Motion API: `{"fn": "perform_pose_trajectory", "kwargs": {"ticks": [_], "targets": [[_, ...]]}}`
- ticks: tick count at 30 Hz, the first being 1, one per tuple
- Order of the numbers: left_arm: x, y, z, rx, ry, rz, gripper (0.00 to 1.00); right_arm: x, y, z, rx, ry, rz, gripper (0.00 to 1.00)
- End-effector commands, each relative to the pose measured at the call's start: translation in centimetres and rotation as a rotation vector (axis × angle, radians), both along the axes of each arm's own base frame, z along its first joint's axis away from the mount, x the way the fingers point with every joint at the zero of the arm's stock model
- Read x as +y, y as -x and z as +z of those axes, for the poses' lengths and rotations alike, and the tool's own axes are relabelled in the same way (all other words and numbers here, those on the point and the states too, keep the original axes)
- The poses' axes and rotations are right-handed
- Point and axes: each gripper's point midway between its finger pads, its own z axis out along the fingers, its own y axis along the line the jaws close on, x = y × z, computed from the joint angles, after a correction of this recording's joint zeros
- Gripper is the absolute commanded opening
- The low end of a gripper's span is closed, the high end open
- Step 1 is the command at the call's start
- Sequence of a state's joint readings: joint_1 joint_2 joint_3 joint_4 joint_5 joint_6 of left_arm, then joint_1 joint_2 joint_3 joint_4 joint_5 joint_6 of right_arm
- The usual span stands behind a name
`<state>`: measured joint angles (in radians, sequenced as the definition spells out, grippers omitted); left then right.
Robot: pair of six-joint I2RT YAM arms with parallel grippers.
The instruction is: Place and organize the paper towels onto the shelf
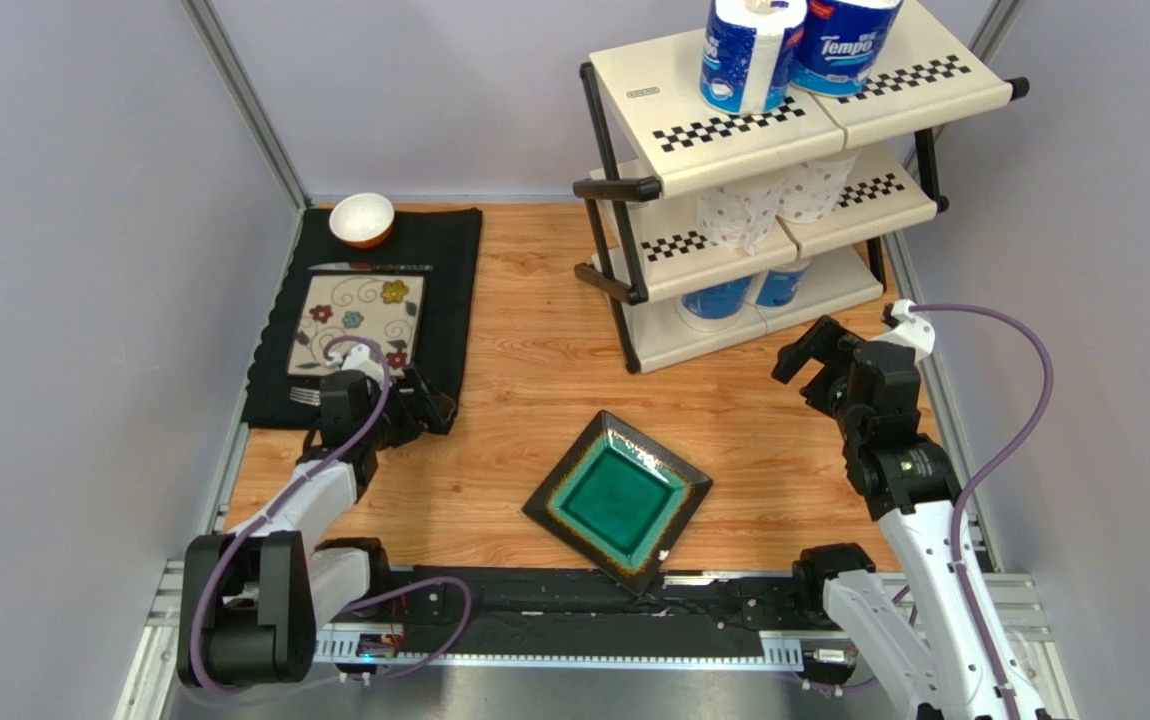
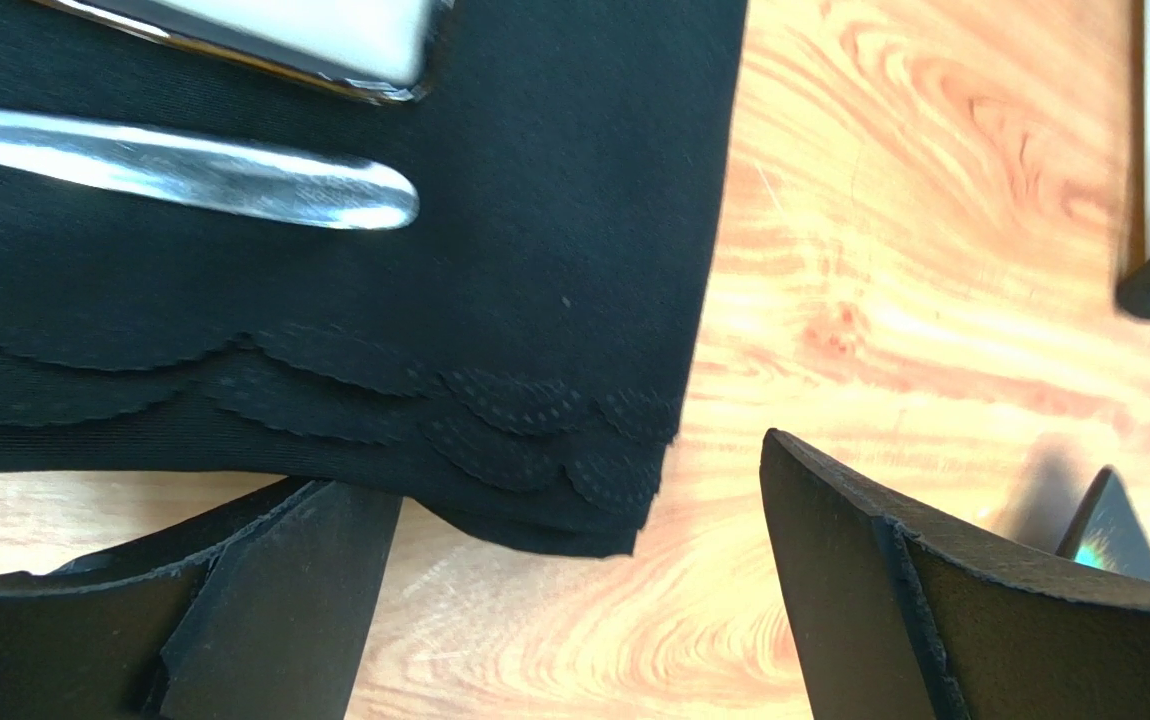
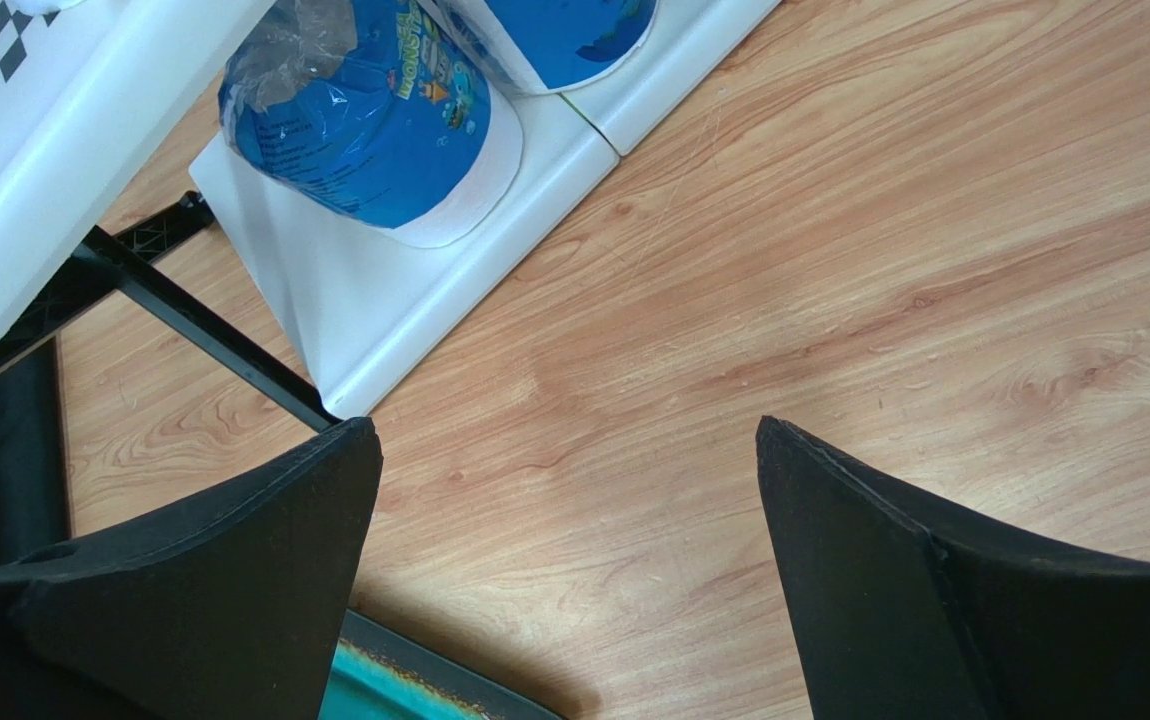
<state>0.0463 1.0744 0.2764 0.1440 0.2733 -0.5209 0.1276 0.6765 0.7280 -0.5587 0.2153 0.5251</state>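
The shelf [image 1: 716,120] stands at the back right. Two blue-wrapped paper towels [image 1: 754,53] stand on its top tier. Two white printed rolls [image 1: 739,218] sit on the middle tier. Two more blue-wrapped ones [image 1: 716,300] are on the bottom tier, also seen in the right wrist view [image 3: 371,135] on the bottom panel [image 3: 386,300]. My left gripper [image 1: 439,408] [image 2: 574,473] hangs open and empty over the placemat's near right corner. In front of the shelf, my right gripper [image 1: 811,357] [image 3: 566,428] is open over bare wood, holding nothing.
A black placemat [image 1: 439,285] [image 2: 566,225] at the left carries a floral plate [image 1: 356,323], a white bowl [image 1: 362,219] and a metal utensil handle [image 2: 176,165]. A green square plate [image 1: 619,498] lies at the middle front. Grey walls close in both sides.
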Motion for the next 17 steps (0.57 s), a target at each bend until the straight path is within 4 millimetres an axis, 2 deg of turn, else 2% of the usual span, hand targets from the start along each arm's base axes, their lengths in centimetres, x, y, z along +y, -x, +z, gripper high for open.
{"fn": "perform_pose_trajectory", "kwargs": {"ticks": [1,7,17], "targets": [[-0.6,1.1,-0.4,0.026,-0.048,-0.045,0.97,0.1,-0.5,1.0,-0.051,-0.011,0.002,1.0],[-0.1,0.8,0.5,-0.035,-0.069,-0.029,0.98,0.0,-0.5,0.9,-0.054,-0.008,0.0,1.0],[0.8,1.1,0.3,-0.049,-0.106,0.009,0.98,-0.1,-0.4,0.3,-0.03,0.008,-0.002,1.0]]}}
